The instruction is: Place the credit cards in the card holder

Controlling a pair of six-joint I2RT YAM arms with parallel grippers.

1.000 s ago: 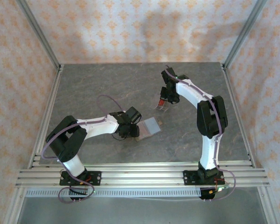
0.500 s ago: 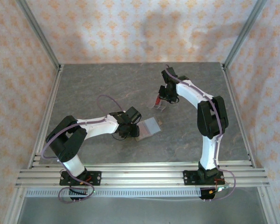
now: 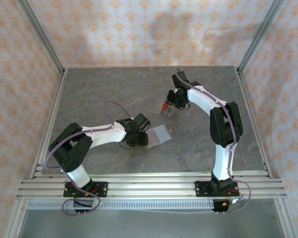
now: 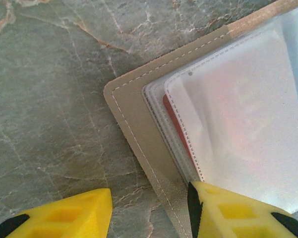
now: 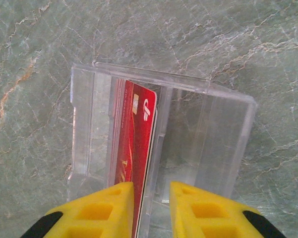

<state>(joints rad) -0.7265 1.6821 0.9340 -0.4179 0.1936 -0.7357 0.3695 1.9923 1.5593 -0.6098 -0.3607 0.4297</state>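
Observation:
The card holder [image 3: 157, 135] lies open at mid table, its olive-brown cover [image 4: 139, 129] under clear sleeves. A red card's edge [image 4: 176, 124] shows inside a sleeve. My left gripper [image 3: 141, 137] [image 4: 149, 213] is open and straddles the holder's near corner, one finger [image 4: 238, 213] over the sleeves, the other over the table. Further back, red credit cards [image 3: 164, 105] [image 5: 136, 148] stand on edge in a clear slotted rack [image 5: 208, 134]. My right gripper [image 3: 175, 100] [image 5: 151, 208] is just over them, narrowly open. The cards run along its left finger, with a gap to the right one.
The table top [image 3: 99, 94] is grey marbled stone. Aluminium rails [image 3: 149, 186] run along the near edge, with posts at the back corners. Patterned walls close in the back and sides. A purple cable loops above the left arm [image 3: 114, 106].
My right gripper has shifted slightly left, and the clear rack has shifted with it. Its jaws have parted a little. The left arm has not moved.

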